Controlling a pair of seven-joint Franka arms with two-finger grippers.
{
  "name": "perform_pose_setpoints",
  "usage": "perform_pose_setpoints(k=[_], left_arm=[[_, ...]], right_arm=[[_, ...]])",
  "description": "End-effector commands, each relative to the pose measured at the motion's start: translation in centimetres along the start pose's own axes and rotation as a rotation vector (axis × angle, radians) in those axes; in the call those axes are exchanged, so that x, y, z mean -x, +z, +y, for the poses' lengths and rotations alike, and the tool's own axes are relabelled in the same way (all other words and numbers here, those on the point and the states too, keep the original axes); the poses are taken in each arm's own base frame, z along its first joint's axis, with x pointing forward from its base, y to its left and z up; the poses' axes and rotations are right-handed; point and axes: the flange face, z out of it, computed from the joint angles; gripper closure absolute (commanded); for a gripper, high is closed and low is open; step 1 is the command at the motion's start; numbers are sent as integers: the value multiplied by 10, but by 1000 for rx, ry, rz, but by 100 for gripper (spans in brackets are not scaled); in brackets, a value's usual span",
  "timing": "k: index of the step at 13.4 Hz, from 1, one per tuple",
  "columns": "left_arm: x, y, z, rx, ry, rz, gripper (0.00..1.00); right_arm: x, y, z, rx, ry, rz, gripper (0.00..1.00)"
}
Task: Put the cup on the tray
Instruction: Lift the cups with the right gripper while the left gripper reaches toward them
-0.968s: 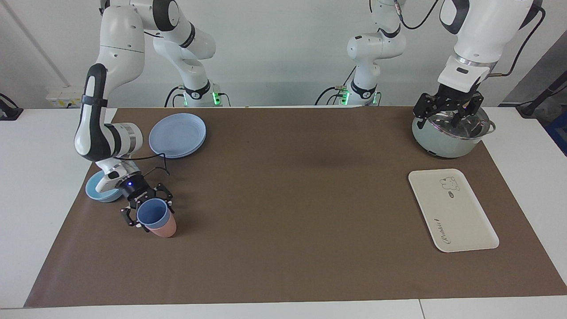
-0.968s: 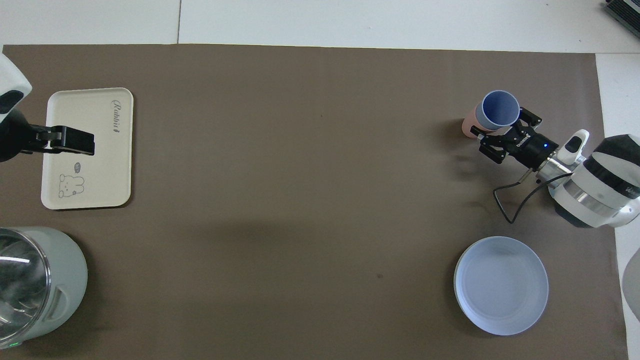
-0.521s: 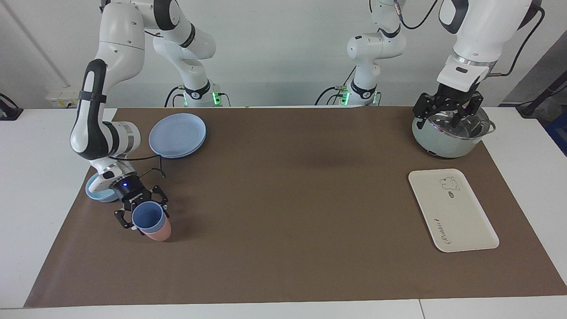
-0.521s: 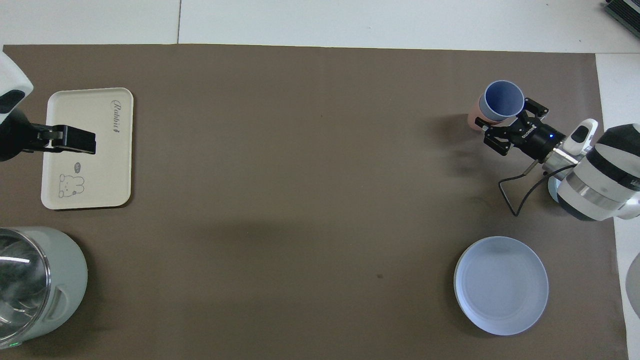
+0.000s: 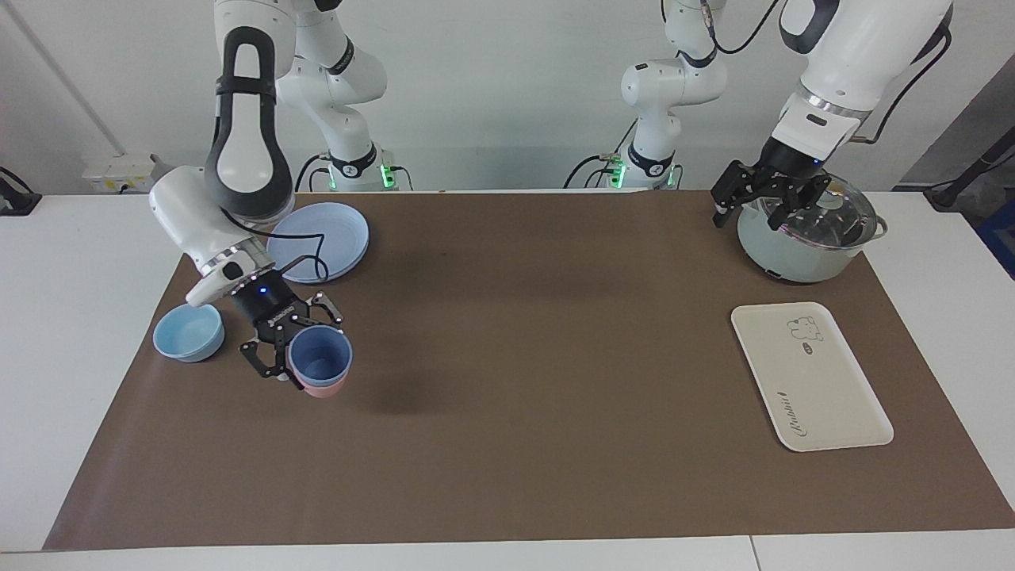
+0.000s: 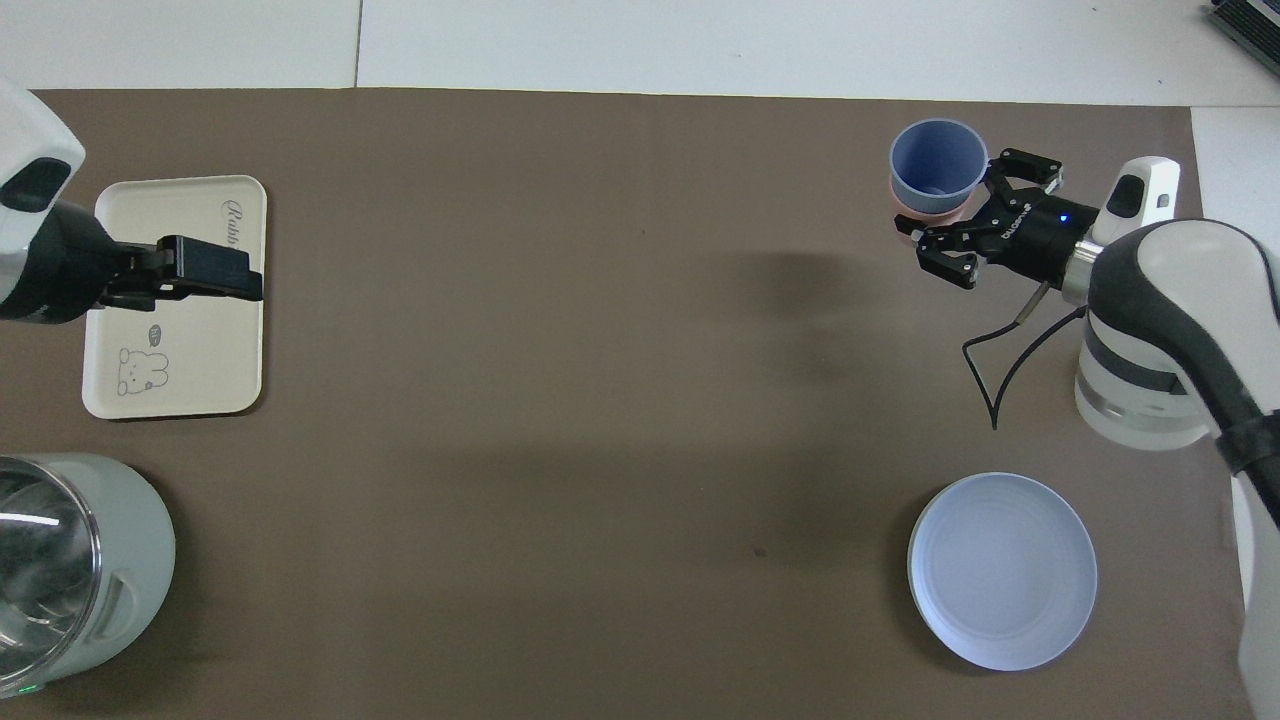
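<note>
A small periwinkle-blue plastic tumbler, the cup, nested in a salmon-pink cup, hangs over the brown mat, clamped in the right gripper at the right arm's end of the table. The flat cream-white rectangular tray with its bear drawing lies well apart at about 3 o'clock in the facing view, so the carry runs across the table. The left gripper waits near the tray, fingers apart.

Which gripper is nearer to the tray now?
Left. The left gripper hangs near the tray. The right gripper holds the stacked cups at the table's right-arm end.
</note>
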Motion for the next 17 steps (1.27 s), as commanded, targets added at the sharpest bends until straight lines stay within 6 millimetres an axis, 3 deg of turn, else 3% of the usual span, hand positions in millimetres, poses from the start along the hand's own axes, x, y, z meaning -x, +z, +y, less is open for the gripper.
perform_pose_setpoints(k=[1, 5, 8, 11, 14, 17], left_arm=[[4, 10, 17, 135, -85, 26, 1], [-4, 34, 58, 342, -176, 39, 4], [-13, 66, 94, 422, -263, 44, 8], [-15, 84, 123, 496, -323, 42, 17], [-10, 117, 169, 519, -343, 64, 23], [-4, 136, 179, 511, -344, 66, 29]], right_arm=[[-37, 4, -34, -42, -44, -92, 100], [-105, 7, -100, -102, -74, -298, 100], [-152, 9, -141, -125, -78, -451, 100], [-168, 20, -181, -107, -93, -523, 100], [-172, 25, -203, -108, -137, -573, 100], [-177, 26, -219, -113, -187, -592, 100]])
